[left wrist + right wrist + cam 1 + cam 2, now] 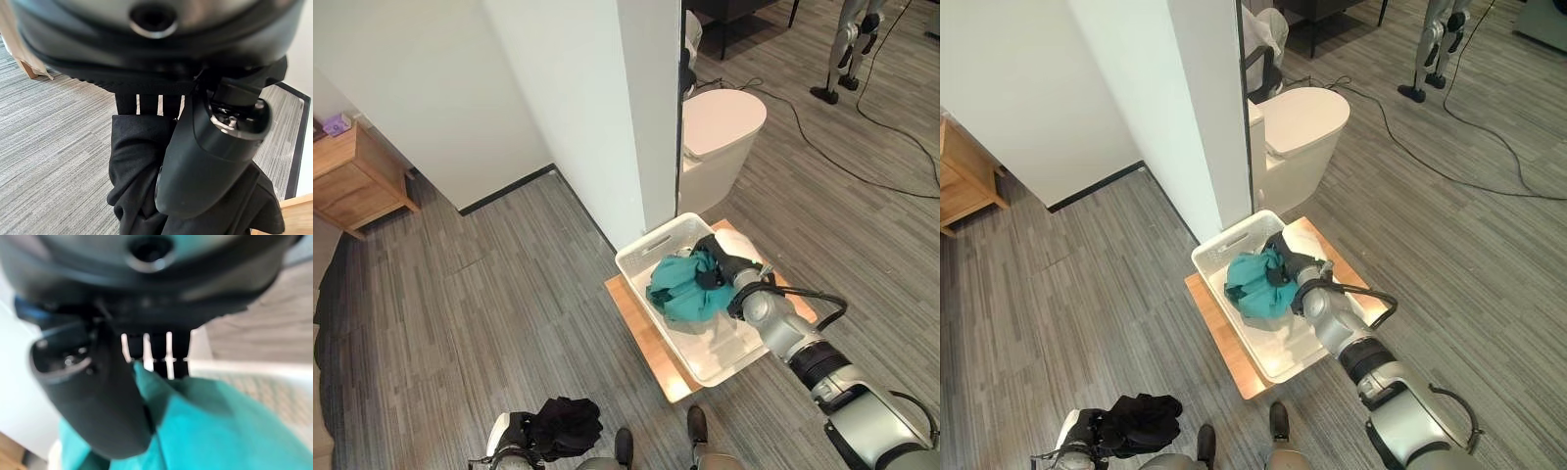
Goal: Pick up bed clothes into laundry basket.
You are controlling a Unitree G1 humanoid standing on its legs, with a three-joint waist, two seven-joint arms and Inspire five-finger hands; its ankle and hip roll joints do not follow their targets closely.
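Here, in the left eye view, the right hand (722, 266) is reaching into the white laundry basket (651, 248) at centre right of the frame, its fingers curling into a teal garment (683, 289) that is bunching against the basket's inner wall. The basket is sitting on a low wooden board (641, 328) beside a white wall corner (607, 117), which is keeping it raised off the grey plank floor (480, 313). At the bottom edge, left of centre, the left hand (517, 431) is gripping a black garment (566, 423), held low and well apart from the basket, probably waiting its turn. A wooden cabinet (352, 176) is standing at the upper left.

In the right eye view, the same layout is appearing: the teal garment is lying inside the basket under the right hand, so release there looks appropriate. A white toilet (1298, 122) is standing behind the basket at upper centre.

In the left wrist view, the thumb and fingers (146, 105) are clamping the black garment, which is hanging past them toward the floor.

In the right wrist view, the thumb (105, 396) is pressing the teal cloth against the fingers, so the grasp is not yet released; the basket's pale rim is showing behind.
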